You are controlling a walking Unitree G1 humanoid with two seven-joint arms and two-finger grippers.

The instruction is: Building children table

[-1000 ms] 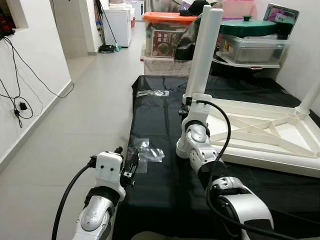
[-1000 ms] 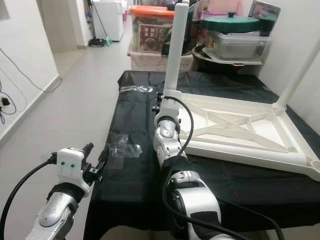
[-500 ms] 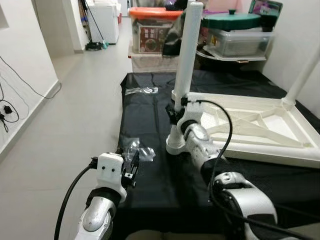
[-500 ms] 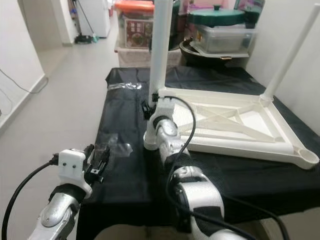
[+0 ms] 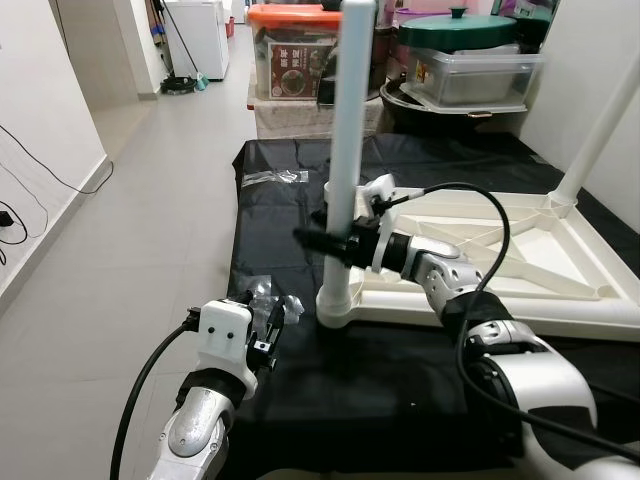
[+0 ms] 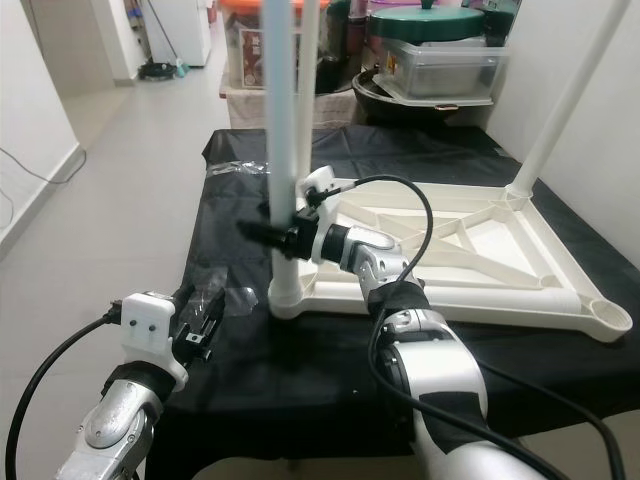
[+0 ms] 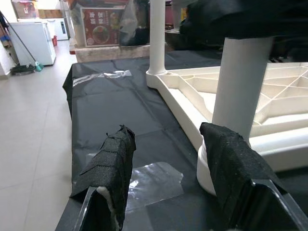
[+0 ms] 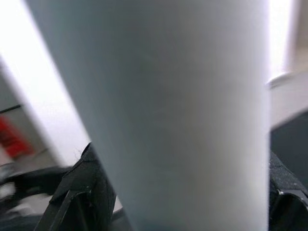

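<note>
Right gripper (image 5: 335, 240) reaches sideways, clamped around the upright leg (image 5: 345, 150). Left gripper (image 5: 268, 325) hovers low, fingers spread, near some clear tape (image 5: 268, 298).

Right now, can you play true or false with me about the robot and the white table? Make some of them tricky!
1. The white table is lying upside down on a black cloth. True.
2. The right gripper is closed round an upright table leg. True.
3. The left gripper is holding the clear tape. False: its fingers are open and hold nothing; the tape lies on the cloth.
4. The table has all four legs standing up. False: three legs can be seen, and the near right corner socket has none.
5. A green lid sits on a box behind the table. True.
</note>
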